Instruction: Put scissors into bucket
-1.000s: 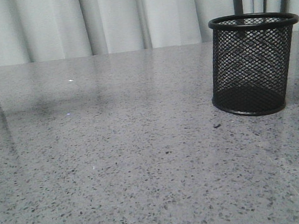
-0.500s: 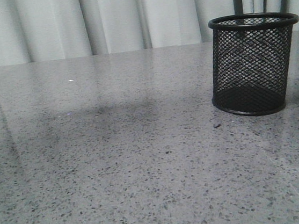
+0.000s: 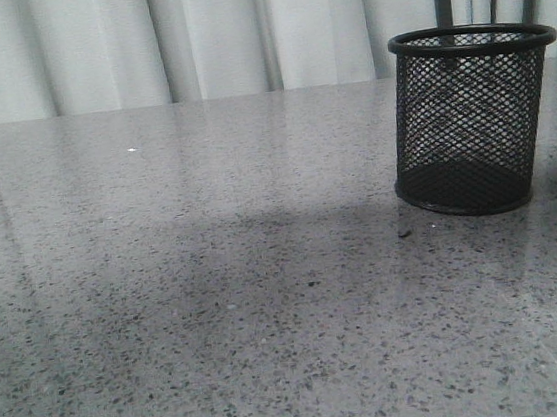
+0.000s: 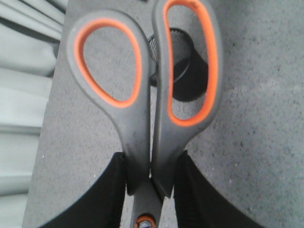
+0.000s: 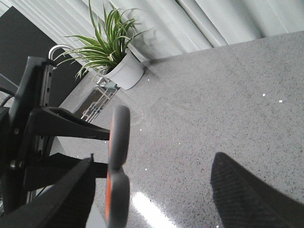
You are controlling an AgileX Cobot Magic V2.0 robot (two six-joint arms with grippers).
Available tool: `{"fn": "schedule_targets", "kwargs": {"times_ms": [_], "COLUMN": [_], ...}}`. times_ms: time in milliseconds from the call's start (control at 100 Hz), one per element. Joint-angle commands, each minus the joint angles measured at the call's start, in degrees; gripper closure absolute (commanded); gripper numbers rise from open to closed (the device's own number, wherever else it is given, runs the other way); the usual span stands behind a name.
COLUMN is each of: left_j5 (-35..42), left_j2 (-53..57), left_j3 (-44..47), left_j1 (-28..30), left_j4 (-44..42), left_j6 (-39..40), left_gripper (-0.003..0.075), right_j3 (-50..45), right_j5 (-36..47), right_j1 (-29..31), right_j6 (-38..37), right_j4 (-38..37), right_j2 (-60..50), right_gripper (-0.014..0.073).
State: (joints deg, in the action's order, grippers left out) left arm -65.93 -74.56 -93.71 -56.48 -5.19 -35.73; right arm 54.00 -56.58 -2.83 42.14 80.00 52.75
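The black wire-mesh bucket (image 3: 475,121) stands upright on the right of the table. Neither gripper shows in the front view. In the left wrist view my left gripper (image 4: 152,161) is shut on the scissors (image 4: 137,137) just beyond the pivot. The dark grey, orange-lined handles point away from the gripper, and the blades are hidden. The bucket (image 4: 186,64) shows below, through and between the handle loops. In the right wrist view my right gripper (image 5: 152,199) is open, its fingers wide apart. The scissors' handles (image 5: 118,156) show edge-on and blurred close to one finger.
The table (image 3: 219,306) is grey speckled stone with pale curtains behind it. In the right wrist view a potted green plant (image 5: 118,61) stands off the table's far side, and my black left arm (image 5: 33,133) is alongside.
A soft shadow on the table has slid right towards the bucket and nearer the front. The bucket has not moved.
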Motion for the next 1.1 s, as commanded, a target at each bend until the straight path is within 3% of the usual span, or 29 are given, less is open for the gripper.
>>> {"fn": "schedule_targets", "kwargs": {"times_ms": [0, 470, 560, 780, 820, 940, 1090], "left_j5": [6.6, 11.5, 12.0, 11.8, 11.7, 10.5, 10.3], "left_j2": [0.9, -2.2, -2.7, -2.8, -2.8, -2.8, -2.8], "left_j3": [-2.0, -2.0, -2.0, -2.0, -2.0, -2.0, -2.0], "left_j1": [-1.7, -3.5, -3.5, -3.5, -3.5, -3.5, -3.5], "left_j4": [-0.8, -0.4, -0.5, -0.6, -0.6, -0.6, -0.6], "left_j6": [2.6, 4.1, 4.5, 4.5, 4.5, 4.5, 4.6], "left_gripper": [0.0741, 0.0741, 0.0741, 0.0739, 0.0731, 0.0605, 0.0337], "right_j3": [1.9, 1.9, 1.9, 1.9, 1.9, 1.9, 1.9], "right_j5": [-0.4, -1.3, -2.6, -3.3, -3.3, -2.8, -2.5], "right_j1": [0.2, 0.2, 0.2, 0.2, 0.2, 0.2, 0.2], "right_j6": [0.9, 2.3, 2.3, 3.9, 4.0, 4.1, 4.1], "right_j4": [3.7, 3.7, 3.7, 3.7, 3.7, 3.7, 3.7], "right_j2": [-0.2, 0.4, 1.5, 2.1, 2.1, 2.1, 2.1], "right_gripper": [0.0130, 0.0153, 0.0267, 0.0659, 0.0666, 0.0661, 0.0660]}}
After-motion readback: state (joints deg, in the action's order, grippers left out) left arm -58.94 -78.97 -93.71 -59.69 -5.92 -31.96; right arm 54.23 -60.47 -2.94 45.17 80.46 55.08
